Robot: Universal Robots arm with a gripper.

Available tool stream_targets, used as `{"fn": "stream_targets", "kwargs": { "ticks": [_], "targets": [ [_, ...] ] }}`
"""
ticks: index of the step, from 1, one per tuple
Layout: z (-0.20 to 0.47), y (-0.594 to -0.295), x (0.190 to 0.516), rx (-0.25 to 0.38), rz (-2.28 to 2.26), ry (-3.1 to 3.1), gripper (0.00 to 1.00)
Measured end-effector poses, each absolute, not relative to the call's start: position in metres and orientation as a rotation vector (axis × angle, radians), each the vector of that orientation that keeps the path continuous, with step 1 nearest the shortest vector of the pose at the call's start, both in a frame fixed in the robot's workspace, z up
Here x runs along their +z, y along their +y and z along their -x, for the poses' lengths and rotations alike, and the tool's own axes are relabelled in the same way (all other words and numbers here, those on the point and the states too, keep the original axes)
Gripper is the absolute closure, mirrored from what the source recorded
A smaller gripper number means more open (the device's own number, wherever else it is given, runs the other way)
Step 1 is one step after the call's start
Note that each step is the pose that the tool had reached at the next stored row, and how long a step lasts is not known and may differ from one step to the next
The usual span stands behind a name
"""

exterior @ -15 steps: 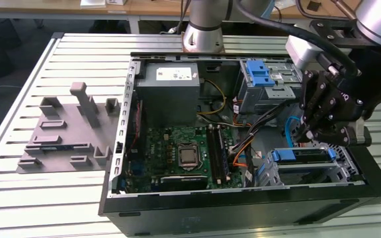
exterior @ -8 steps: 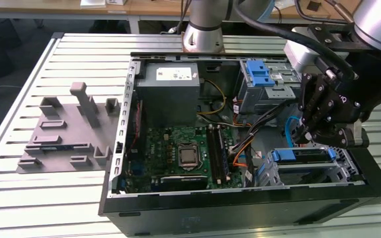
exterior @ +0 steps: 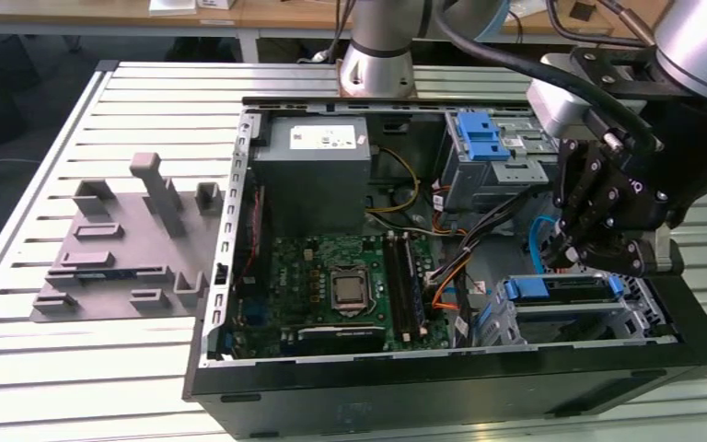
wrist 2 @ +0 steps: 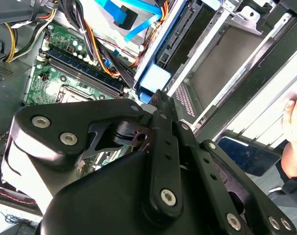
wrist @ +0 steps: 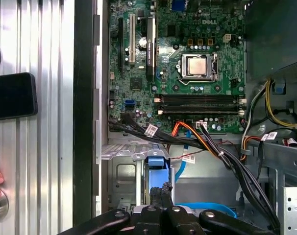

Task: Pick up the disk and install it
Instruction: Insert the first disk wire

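Pincer (exterior: 589, 262), black jointed metal, one: in both wrist views the fingers (wrist: 160, 192) are seen drawn together with nothing gripped between them. The tips are set at the blue front edge of the silver-metal, blue-framed rectangular disk (exterior: 562, 287); contact cannot be judged.

Disk, one: it is lodged on edge in a slot of the grey sheet-metal drive cage (exterior: 648, 318), directly beneath the pincer tips. It is hemmed closely by cage walls on both sides.

Black open-sided computer case (exterior: 452, 373), one: it is laid on the slatted metal table (exterior: 144, 101). Room is left open above the pincer.

Orange, black and blue cables (exterior: 446, 276), one bundle: they run just beside the pincer.

Green motherboard (exterior: 329, 276), one: it lies beyond the cables.

Grey metal power supply box (exterior: 317, 170), one, and blue ridged latch strip (exterior: 482, 138), one: both are well apart from the pincer.

Grey moulded tray (exterior: 121, 249), one: it rests outside the case.

Hand (wrist 2: 294, 122), one: it is seen past the case wall.
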State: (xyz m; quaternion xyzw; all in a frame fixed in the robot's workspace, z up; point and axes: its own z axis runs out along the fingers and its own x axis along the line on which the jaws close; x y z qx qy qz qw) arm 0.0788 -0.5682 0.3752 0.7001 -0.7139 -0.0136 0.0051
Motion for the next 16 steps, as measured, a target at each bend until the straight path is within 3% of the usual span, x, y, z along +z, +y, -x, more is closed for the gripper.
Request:
{"fn": "stream_targets", "kwargs": {
  "ticks": [16],
  "targets": [
    [-0.105,-0.563,0.374,-0.045,-2.191,-2.235,0.89]
  ]
}}
